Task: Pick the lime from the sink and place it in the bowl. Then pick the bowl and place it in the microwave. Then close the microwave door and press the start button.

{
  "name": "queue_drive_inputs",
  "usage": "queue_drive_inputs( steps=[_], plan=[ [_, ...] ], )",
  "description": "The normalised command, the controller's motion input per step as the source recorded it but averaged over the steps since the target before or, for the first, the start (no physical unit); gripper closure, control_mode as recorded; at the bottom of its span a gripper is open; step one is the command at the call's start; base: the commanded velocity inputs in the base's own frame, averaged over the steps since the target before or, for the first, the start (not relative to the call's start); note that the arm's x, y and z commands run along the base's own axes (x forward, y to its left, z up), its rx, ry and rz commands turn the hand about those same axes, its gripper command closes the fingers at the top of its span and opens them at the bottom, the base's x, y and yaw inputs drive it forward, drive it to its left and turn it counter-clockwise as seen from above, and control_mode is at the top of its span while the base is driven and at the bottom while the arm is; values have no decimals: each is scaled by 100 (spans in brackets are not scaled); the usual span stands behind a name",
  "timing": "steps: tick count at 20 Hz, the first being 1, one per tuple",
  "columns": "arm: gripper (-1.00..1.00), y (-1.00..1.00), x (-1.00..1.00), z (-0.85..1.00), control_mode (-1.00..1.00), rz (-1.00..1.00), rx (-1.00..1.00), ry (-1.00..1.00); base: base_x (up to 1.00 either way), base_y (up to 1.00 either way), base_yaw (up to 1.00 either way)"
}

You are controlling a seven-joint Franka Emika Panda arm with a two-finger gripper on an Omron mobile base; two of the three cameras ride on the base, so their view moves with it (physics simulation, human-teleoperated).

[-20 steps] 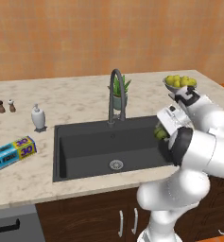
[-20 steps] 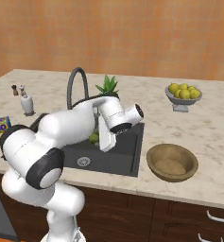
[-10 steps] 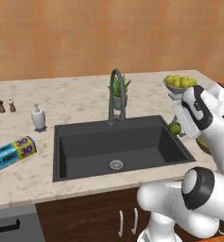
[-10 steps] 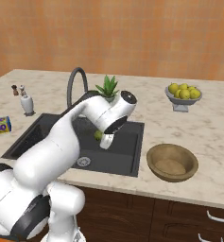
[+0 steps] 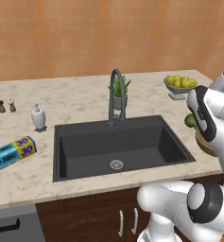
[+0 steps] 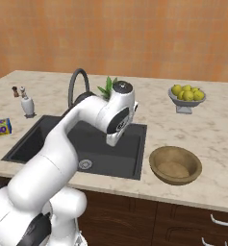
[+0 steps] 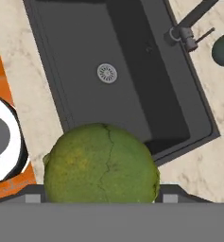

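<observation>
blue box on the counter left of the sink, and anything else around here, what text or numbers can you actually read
"30" on the yellow end of the blue box, seen in the left base view; it shows again on that box in the right base view.
Dark letters along the box's blue side: "UM FOIL".
Soap bottle, salt and pepper shakers, bowl, grey fruit dish: no lettering that I can make out.
</observation>
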Motion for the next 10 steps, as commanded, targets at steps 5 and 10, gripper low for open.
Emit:
queue_drive_inputs(
  steps=[5, 10],
  plan=[
    [100, -82, -17, 8, -100, -35, -3, 10, 0, 0, 0],
    [100, -60, 0, -2, -100, -28, -1, 11, 0, 0, 0]
  ],
)
